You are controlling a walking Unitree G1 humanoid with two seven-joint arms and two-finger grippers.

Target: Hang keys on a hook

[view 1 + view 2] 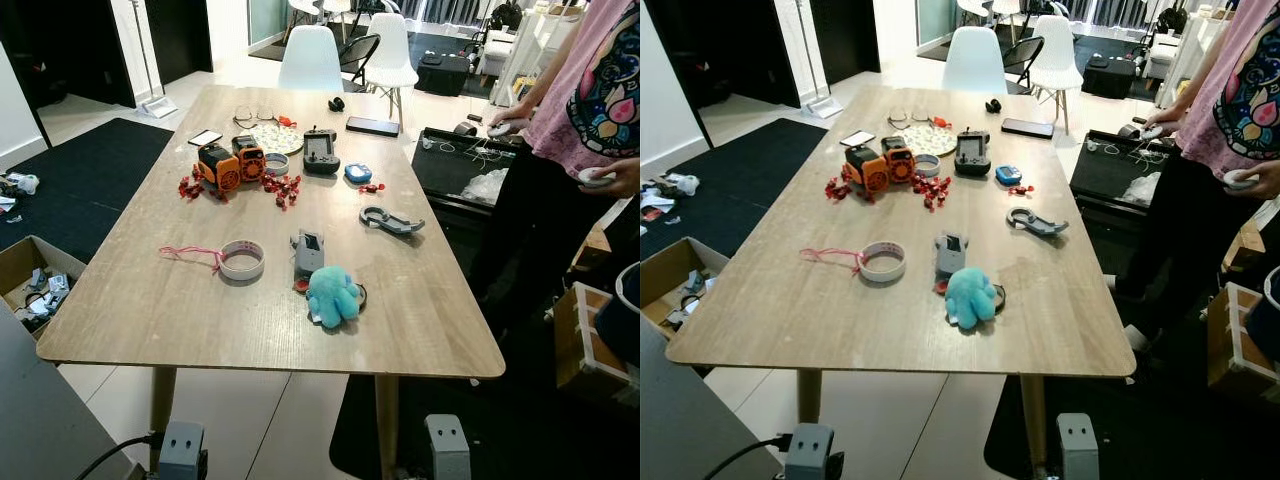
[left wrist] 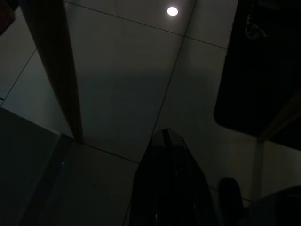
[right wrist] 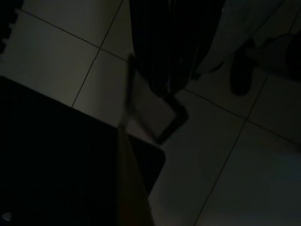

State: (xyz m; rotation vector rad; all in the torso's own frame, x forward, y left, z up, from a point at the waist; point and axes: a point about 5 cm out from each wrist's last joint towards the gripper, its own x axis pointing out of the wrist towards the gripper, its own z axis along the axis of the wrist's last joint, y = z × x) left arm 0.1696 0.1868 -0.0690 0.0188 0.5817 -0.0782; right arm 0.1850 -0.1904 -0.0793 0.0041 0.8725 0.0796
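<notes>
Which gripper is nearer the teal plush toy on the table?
Right, judging by the eye views. The right gripper hangs low below the table's near edge, under the teal plush toy. The left gripper hangs further to the left, by the table leg.

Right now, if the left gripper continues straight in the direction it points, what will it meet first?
Most likely the tiled floor. The left gripper hangs pointing down under the table, with a wooden table leg off to one side, apparently clear, though depth is unclear in this dark view.
</notes>
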